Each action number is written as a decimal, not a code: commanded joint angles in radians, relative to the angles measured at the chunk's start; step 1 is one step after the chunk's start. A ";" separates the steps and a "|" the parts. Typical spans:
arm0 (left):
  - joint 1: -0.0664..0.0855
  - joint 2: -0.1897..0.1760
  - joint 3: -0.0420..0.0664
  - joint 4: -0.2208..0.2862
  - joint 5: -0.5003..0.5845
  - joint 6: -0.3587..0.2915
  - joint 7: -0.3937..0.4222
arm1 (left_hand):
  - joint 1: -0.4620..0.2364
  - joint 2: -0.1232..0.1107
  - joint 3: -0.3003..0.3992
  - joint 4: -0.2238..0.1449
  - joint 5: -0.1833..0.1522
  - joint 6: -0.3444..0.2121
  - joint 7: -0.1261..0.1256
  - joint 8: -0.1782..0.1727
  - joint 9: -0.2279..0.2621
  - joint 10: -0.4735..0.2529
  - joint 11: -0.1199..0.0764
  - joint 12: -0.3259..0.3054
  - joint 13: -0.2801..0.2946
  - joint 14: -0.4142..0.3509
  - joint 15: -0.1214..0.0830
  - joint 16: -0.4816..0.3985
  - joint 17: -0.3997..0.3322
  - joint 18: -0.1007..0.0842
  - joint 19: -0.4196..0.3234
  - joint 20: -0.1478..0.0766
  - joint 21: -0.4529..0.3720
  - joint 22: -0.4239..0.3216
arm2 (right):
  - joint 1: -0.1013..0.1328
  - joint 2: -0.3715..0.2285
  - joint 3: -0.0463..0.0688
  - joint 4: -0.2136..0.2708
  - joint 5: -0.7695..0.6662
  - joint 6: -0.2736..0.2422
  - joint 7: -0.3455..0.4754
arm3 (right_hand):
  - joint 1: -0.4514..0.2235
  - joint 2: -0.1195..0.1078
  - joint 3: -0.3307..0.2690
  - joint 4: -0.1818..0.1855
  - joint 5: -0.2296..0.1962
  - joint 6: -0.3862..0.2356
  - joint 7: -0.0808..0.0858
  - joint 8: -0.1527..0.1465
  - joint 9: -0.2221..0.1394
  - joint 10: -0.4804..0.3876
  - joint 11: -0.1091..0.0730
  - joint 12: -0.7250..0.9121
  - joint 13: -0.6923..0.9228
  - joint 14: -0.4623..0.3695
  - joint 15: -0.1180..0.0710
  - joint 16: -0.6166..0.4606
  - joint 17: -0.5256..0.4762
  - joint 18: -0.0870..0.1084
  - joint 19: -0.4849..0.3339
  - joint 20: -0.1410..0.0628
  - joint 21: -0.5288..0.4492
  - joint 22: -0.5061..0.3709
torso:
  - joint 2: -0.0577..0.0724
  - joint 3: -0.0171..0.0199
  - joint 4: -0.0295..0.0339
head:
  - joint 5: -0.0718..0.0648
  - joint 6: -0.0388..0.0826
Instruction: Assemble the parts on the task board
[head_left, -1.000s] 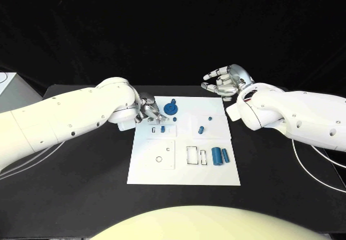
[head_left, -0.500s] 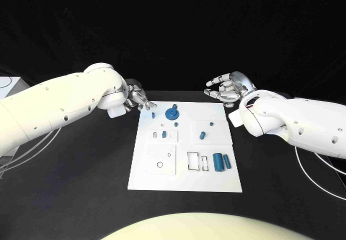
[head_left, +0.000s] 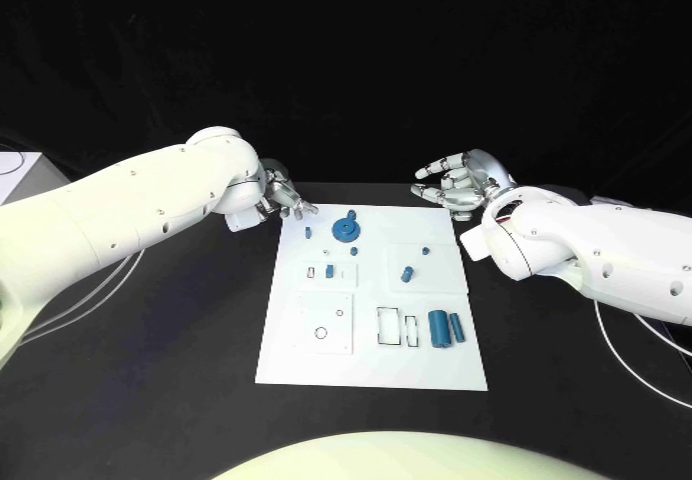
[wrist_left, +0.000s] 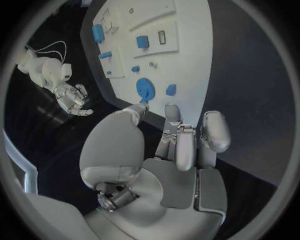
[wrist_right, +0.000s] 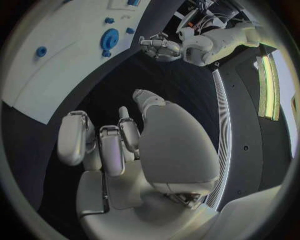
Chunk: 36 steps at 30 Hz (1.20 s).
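My left hand (head_left: 281, 198) is empty, fingers apart, at the task board's (head_left: 433, 365) upper left corner. The round blue part (head_left: 346, 228) sits just right of it. My right hand (head_left: 454, 180) is empty too, farther off.

White rounded arms (head_left: 130, 215), silver hands (head_left: 281, 197), thin white cables (head_left: 635, 335)

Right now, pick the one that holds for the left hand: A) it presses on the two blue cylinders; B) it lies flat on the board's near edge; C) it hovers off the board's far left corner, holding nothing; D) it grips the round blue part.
C: the left hand sits just past the task board's far left corner, fingers empty, apart from the round blue part.
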 joint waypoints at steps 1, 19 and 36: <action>0.000 0.020 -0.006 -0.036 -0.009 0.067 0.012 | -0.013 0.002 -0.008 0.002 -0.003 0.008 -0.003 -0.003 -0.001 0.002 0.002 0.005 -0.002 0.061 0.007 0.002 0.163 0.001 0.001 0.001 0.004 -0.002 | 0.000 -0.001 0.000 0.004 -0.007 0.013 0.011 | -0.011 -0.002 0.006 -0.001 0.003 -0.008 0.001 0.006 0.001 -0.006 0.000 -0.004 0.037 0.043 -0.004 -0.005 0.040 0.013 -0.006 0.002 -0.005 0.011 | 0.007 -0.0003 -0.0016 | 0.002 0.003; -0.008 0.070 -0.018 -0.129 -0.009 0.083 0.025 | -0.024 0.006 -0.020 0.001 -0.004 0.017 -0.005 0.003 -0.001 -0.001 0.001 0.007 -0.003 0.062 0.006 0.003 0.164 0.001 0.001 0.000 0.005 0.000 | 0.000 -0.003 0.000 0.009 -0.008 0.007 0.015 | -0.012 -0.003 0.009 -0.002 0.004 -0.009 0.001 0.008 0.001 -0.010 0.000 -0.008 0.033 0.042 -0.004 -0.008 0.036 0.014 -0.009 0.002 -0.012 0.006 | 0.017 -0.0022 -0.0056 | 0.003 0.005; -0.011 0.074 -0.026 -0.131 -0.004 0.127 0.034 | 0.017 0.015 -0.022 -0.006 -0.002 0.035 -0.015 0.017 0.005 0.002 -0.007 0.015 0.003 0.064 0.000 0.006 0.171 0.000 0.003 -0.002 0.007 0.006 | 0.000 -0.002 0.000 0.007 -0.008 0.008 0.015 | -0.012 -0.003 0.010 -0.002 0.005 -0.010 0.001 0.008 0.002 -0.012 0.000 -0.010 0.031 0.042 -0.004 -0.009 0.034 0.014 -0.009 0.002 -0.014 0.005 | 0.016 -0.0005 -0.0058 | 0.002 0.000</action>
